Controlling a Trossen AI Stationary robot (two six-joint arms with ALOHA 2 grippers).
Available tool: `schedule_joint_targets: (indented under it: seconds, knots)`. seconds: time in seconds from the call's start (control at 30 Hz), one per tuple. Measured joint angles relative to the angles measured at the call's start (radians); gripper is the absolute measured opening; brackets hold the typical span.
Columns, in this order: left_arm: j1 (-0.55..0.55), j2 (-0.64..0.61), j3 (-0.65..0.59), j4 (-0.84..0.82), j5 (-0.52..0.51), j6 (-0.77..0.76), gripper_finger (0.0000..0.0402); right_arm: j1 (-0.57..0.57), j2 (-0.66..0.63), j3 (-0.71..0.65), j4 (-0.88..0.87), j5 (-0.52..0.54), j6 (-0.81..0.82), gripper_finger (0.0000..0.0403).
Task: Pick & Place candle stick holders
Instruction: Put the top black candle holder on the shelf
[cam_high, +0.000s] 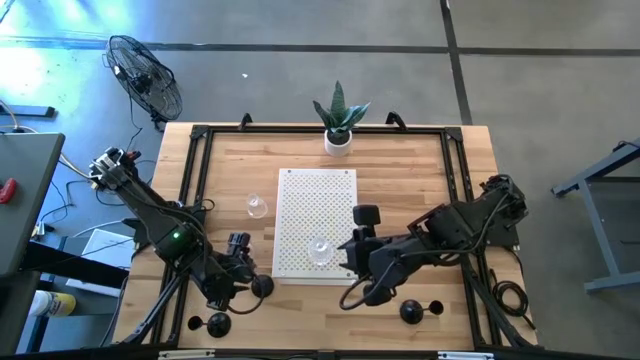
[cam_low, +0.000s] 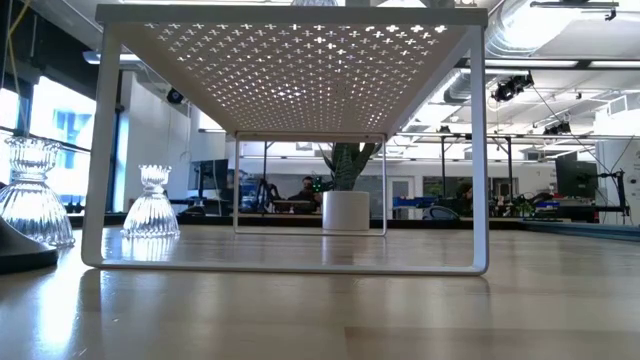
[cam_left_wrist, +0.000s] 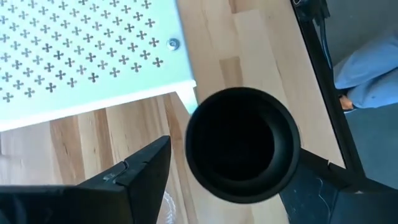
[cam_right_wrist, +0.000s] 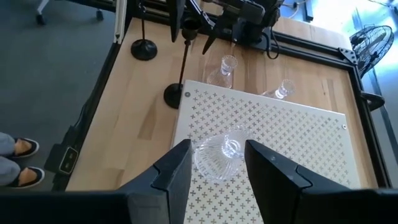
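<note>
A wooden table (cam_high: 420, 180) with a black frame stands on a grey concrete floor (cam_high: 540, 70). A black fan (cam_high: 145, 75) stands off one far corner. In the low view, a bright hall beyond shows windows (cam_low: 70, 130), white ceiling ducts (cam_low: 540, 35) and desks with monitors (cam_low: 575, 178)

One glass holder (cam_high: 320, 250) stands on the rack (cam_high: 315, 195), another (cam_high: 257, 207) left of it.
</note>
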Motion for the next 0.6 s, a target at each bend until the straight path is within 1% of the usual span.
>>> schedule_joint_targets:
  seconds: [0.13,0.23,0.6]
  knots:
    - [0.0,0.0,0.0,0.029,-0.04,0.055,0.0257,0.004,0.0,0.0,0.0,0.0,-0.002,0.0142]
    - [0.0,0.0,0.0,0.048,-0.049,0.097,0.0257,0.005,0.0,0.0,0.0,0.0,0.0,0.0142]
    - [0.0,0.0,0.0,0.043,-0.054,0.126,0.0257,0.005,0.0,0.0,0.0,0.004,-0.007,0.0142]
